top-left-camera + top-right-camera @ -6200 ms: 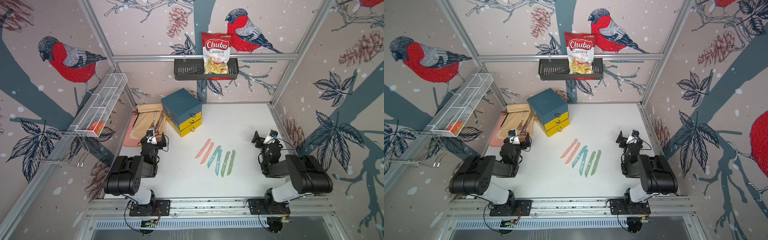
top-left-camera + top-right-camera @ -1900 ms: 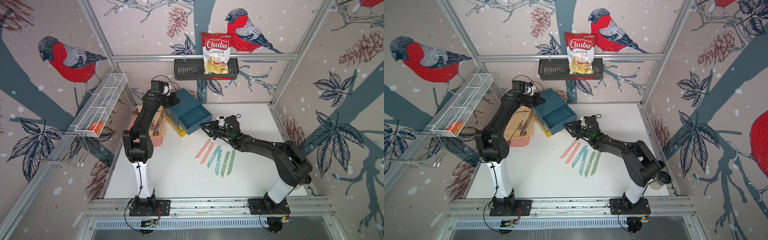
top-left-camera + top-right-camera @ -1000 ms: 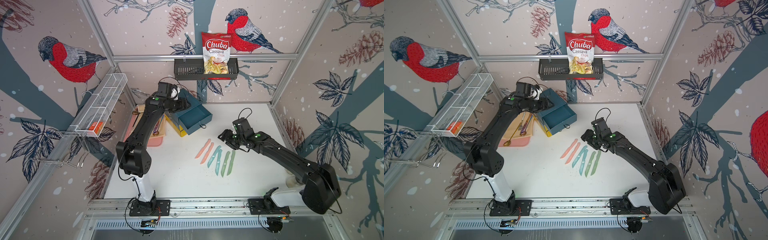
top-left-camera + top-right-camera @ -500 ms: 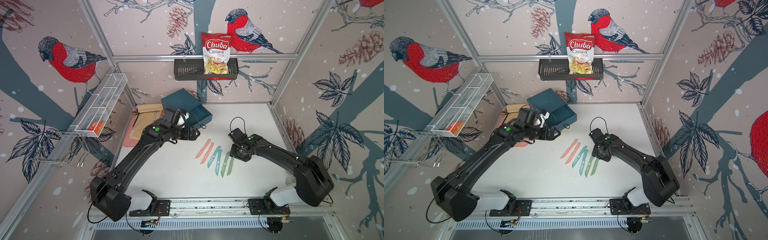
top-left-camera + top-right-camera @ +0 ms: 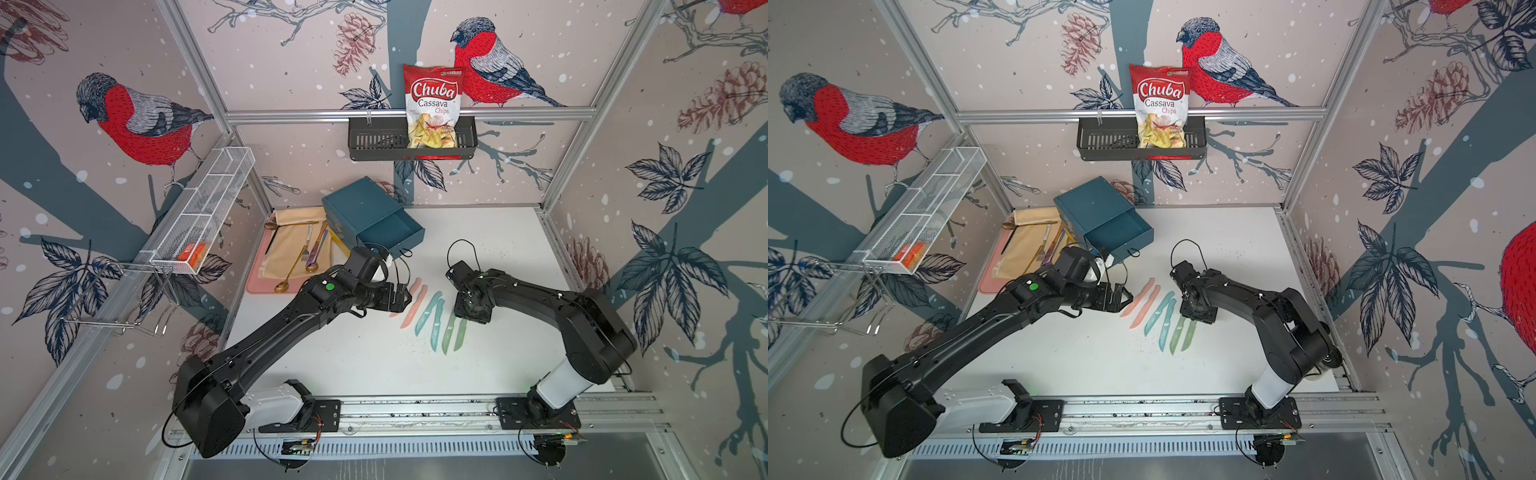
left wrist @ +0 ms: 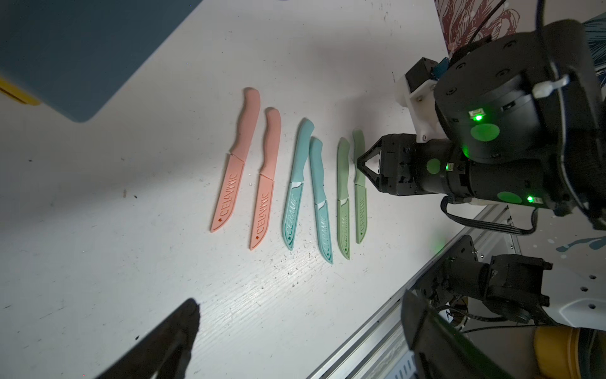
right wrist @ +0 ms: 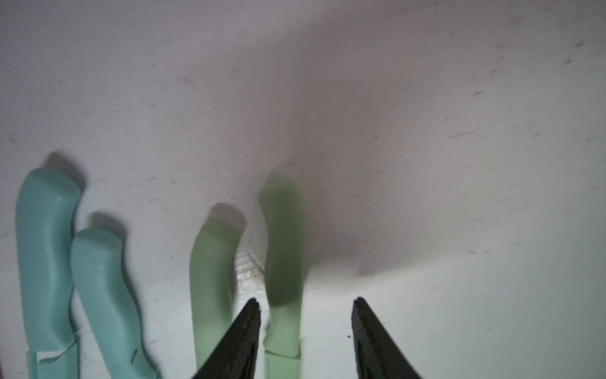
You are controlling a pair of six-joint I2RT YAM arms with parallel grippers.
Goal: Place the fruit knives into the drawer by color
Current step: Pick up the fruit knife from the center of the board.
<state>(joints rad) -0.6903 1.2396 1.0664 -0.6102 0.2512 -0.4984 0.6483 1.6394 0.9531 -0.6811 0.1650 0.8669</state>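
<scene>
Right gripper [image 7: 306, 300] parted astride rightmost green knife [image 7: 285, 249] handle; left gripper [image 5: 405, 297] spread wide beside 2 pink knives [image 5: 413, 307].

Fruit knives [image 5: 428, 313] lying in side-by-side row mid-table [image 5: 353, 365], handles pointing toward back. Drawer [image 5: 357, 201] standing behind row, toward back left, top drawer [image 5: 392, 232] sticking out toward knives. Tray [image 5: 266, 287] carrying cutlery [image 5: 309, 245], lying left of drawer. Left claw [image 5: 406, 296] hanging at row's left end. Right claw [image 6: 360, 160] straddling handle of rightmost knife [image 6: 360, 193]. Chip bag [image 5: 432, 108] sitting in wall basket [image 5: 374, 143] on back wall.
</scene>
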